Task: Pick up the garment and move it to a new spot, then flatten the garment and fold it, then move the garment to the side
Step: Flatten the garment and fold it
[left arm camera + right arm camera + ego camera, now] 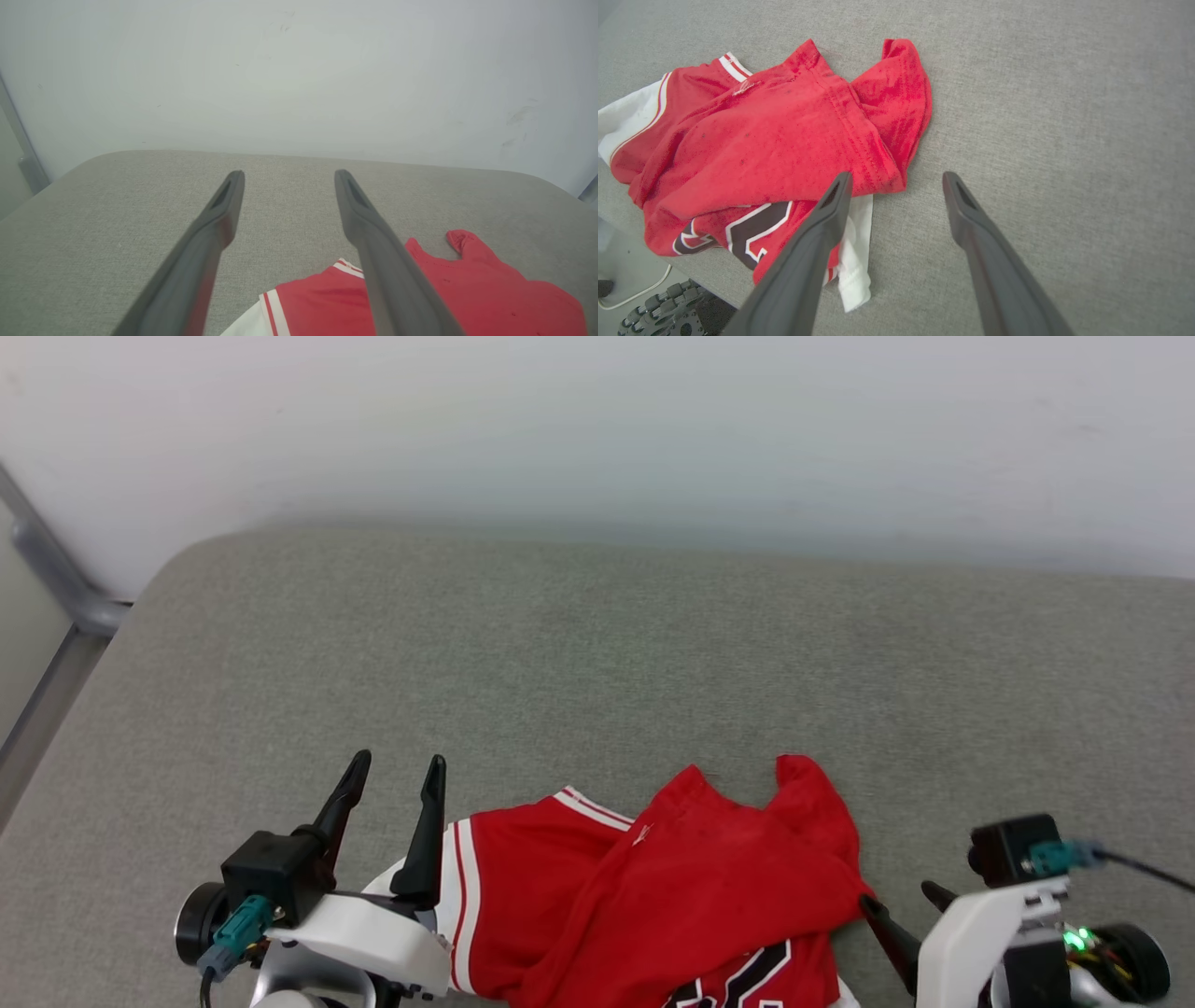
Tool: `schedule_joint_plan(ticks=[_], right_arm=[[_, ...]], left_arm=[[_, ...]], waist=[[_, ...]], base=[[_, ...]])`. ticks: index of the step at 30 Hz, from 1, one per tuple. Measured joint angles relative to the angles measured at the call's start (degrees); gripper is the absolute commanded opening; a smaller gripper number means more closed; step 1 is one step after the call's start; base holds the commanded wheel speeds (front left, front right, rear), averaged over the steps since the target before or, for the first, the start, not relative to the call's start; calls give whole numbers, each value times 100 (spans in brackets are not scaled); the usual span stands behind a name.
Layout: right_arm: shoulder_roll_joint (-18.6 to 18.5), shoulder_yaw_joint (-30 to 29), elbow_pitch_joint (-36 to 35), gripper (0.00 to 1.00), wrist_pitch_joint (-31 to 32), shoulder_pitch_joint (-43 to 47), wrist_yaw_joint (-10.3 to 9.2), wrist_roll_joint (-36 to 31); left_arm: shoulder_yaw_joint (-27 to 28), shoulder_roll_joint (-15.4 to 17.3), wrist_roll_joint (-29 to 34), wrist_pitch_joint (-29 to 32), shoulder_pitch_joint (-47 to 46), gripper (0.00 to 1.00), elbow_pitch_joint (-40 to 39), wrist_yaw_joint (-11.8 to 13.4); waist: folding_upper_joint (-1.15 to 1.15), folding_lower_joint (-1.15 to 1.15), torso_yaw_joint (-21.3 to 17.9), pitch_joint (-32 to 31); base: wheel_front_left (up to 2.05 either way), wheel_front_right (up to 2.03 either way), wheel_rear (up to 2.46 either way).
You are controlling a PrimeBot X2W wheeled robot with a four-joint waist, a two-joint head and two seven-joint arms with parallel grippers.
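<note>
The garment [691, 896] lies bunched at the near edge of the grey surface [597, 644] (its print half buried under a fold), flanked by the left hand [398, 763] and right hand [898, 896], both spread wide and empty, seemingly placed to pull it flat.

The left tool [398, 763] has two long, dark grey fingers [219, 224] that taper to narrow tips, each with a slim slot near the end. They join a glossy white wrist shell [373, 933], beside a black camera block [271, 873] carrying a teal plug [238, 926]. The right tool [898, 896] has matching dark fingers. Its own teal connector [1050, 857] feeds a thin black cable [1144, 870], and a green light [1074, 938] glows near coloured wires [1106, 957].
</note>
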Motion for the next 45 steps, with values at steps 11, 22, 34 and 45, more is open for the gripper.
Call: schedule_joint_plan(ticks=[11,22,34,45], right_arm=[[-964,911,736,100,1529,-1096,-1,636],[-1259,1022,634,0,1777,-1755,-1,1256],[-1361,1085,1079,0,927,-3173,-1,872],[-1077,795,2850,0,-269,-3468,-1,582]], left_arm=[[-64,-88,38,-55,-206,100,-1,-29],[-75,-181,32,-153,-280,100,171,-107],[-162,-357,42,-230,-494,100,316,-229],[-131,-641,83,-297,-751,100,500,-426]], waist=[[0,0,439,383],[0,0,676,542],[0,0,945,672],[0,0,1241,1101]], base=[[0,0,0],[0,0,0],[0,0,0],[0,0,0]])
